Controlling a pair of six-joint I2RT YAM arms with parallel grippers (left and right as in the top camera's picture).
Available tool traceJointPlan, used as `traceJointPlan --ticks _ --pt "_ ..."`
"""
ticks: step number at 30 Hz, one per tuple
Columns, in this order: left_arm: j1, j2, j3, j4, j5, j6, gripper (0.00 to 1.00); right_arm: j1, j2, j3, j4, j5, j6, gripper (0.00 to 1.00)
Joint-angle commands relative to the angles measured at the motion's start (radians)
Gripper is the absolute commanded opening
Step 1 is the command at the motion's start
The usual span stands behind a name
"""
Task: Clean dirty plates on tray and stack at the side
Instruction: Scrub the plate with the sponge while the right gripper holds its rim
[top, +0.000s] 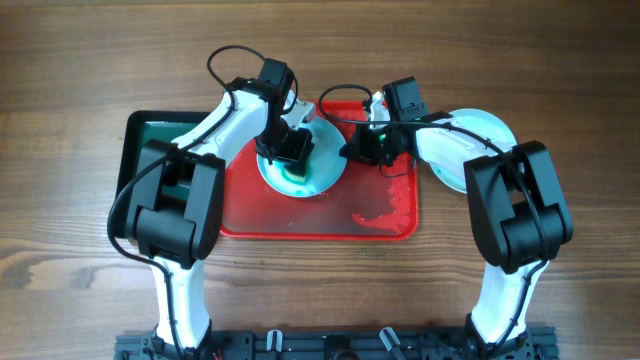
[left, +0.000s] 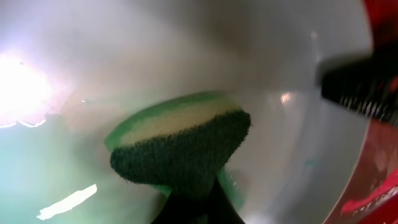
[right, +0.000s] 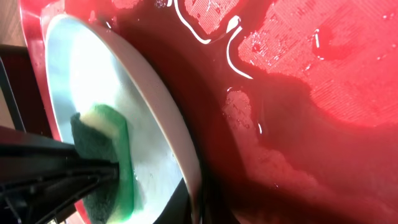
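left gripper — sponge pressed on plate

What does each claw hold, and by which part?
The left claw pinches the green-and-yellow scouring sponge by its near end. The right claw appears to clamp the round pale plate at its rim.

On red tray, plate under left end effector

Near upper centre, overhead, the left gripper points down clamping a sponge; the right gripper pinches a plate rim.
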Motion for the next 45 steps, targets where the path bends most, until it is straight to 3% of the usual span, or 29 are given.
traceJointPlan --ticks 1,3,6,8,11,13,14,17,19,21,25,27,29,31,32,35,37,40,45 --pt "-0.028 0.084 -0.032 0.135 0.012 -0.161 0.04 0.019 0.029 -0.015 -0.014 -0.003 0.033 0.04" --pt "-0.023 0.084 -0.032 0.217 -0.100 -0.346 0.04 0.019 0.029 -0.015 -0.021 -0.010 0.032 0.04" --pt "-0.023 0.084 -0.032 0.246 -0.425 -0.586 0.04 0.019 0.029 -0.015 -0.025 -0.018 0.027 0.04" --pt "-0.023 0.084 -0.032 0.213 -0.648 -0.649 0.04 0.019 0.029 -0.015 -0.025 -0.018 0.027 0.04" --pt "-0.023 0.084 -0.032 0.161 -0.744 -0.652 0.04 0.019 0.029 -0.015 -0.025 -0.018 0.027 0.04" --pt "-0.023 0.084 -0.032 0.125 -0.658 -0.611 0.04 0.019 0.029 -0.015 -0.025 -0.018 0.027 0.04" --pt "-0.023 0.084 -0.032 0.113 -0.548 -0.545 0.04 0.019 0.029 -0.015 -0.025 -0.018 0.027 0.04" --pt "-0.023 0.084 -0.032 0.029 -0.021 -0.238 0.04 0.019 0.029 -0.015 -0.025 -0.018 0.024 0.04" --pt "-0.024 0.084 -0.032 -0.046 0.229 -0.065 0.04 0.019 0.029 -0.015 -0.024 -0.018 0.025 0.04" --pt "-0.026 0.084 -0.032 -0.100 0.343 0.029 0.04 0.019 0.029 -0.015 -0.024 -0.018 0.025 0.05" --pt "-0.015 0.084 -0.032 -0.028 0.340 -0.002 0.04 0.019 0.029 -0.015 -0.024 -0.018 0.026 0.04" --pt "0.003 0.084 -0.032 0.057 0.243 -0.152 0.04 0.019 0.029 -0.015 -0.025 -0.019 0.026 0.04" --pt "0.032 0.084 -0.032 0.143 -0.012 -0.397 0.04 0.019 0.029 -0.015 -0.025 -0.018 0.025 0.04" --pt "0.058 0.084 -0.032 0.182 -0.248 -0.549 0.04 0.019 0.029 -0.015 -0.025 -0.018 0.025 0.04" --pt "0.075 0.084 -0.032 0.187 -0.549 -0.624 0.04 0.019 0.029 -0.015 -0.025 -0.018 0.024 0.04" --pt "0.071 0.084 -0.032 0.164 -0.672 -0.623 0.04 0.019 0.029 -0.015 -0.025 -0.018 0.024 0.04" --pt "0.069 0.084 -0.032 0.130 -0.642 -0.591 0.04 0.019 0.029 -0.015 -0.025 -0.018 0.024 0.04" --pt "0.069 0.084 -0.032 0.031 -0.436 -0.462 0.04 0.019 0.029 -0.015 -0.024 -0.018 0.024 0.04" --pt "0.068 0.084 -0.032 -0.201 0.182 -0.045 0.04 0.019 0.029 -0.015 -0.024 -0.018 0.025 0.04"
